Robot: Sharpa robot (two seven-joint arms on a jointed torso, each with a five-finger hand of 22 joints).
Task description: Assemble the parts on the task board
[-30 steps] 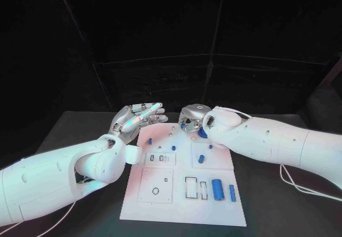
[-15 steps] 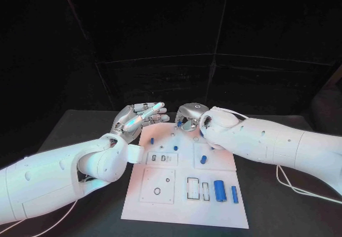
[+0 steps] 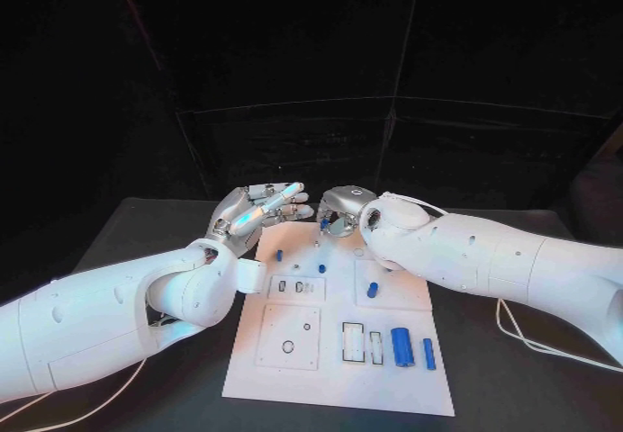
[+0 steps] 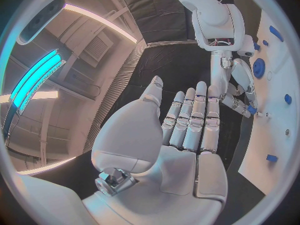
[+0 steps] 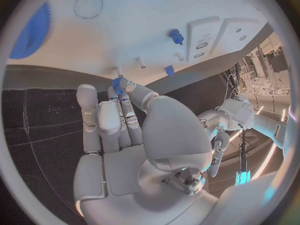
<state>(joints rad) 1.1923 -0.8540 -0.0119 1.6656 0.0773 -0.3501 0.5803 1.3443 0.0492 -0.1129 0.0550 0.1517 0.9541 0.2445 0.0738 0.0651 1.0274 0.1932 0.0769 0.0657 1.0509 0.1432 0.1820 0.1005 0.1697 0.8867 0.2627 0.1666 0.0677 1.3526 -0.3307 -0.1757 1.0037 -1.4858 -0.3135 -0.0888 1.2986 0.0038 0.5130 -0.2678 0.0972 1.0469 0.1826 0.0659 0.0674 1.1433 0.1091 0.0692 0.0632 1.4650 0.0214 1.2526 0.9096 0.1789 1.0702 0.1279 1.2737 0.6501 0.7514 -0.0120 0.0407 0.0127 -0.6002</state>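
The white task board lies in the middle of the black table. My right hand hovers over the board's far edge and pinches a small blue part between thumb and fingertip. My left hand floats beside it at the board's far left corner, fingers stretched out and holding nothing. Small blue pegs stand on the far half of the board. Two blue cylinders lie at the near right. A blue gear sits on the board close to my right hand.
Outlined slots and a plate with a ring mark occupy the board's near half. A white cable trails over the table to the right of the board. Bare black table lies to the left.
My right hand has drifted a little toward the left hand with the blue part still pinched. The left hand's fingers have not straightened or bent. Parts on the board have not moved.
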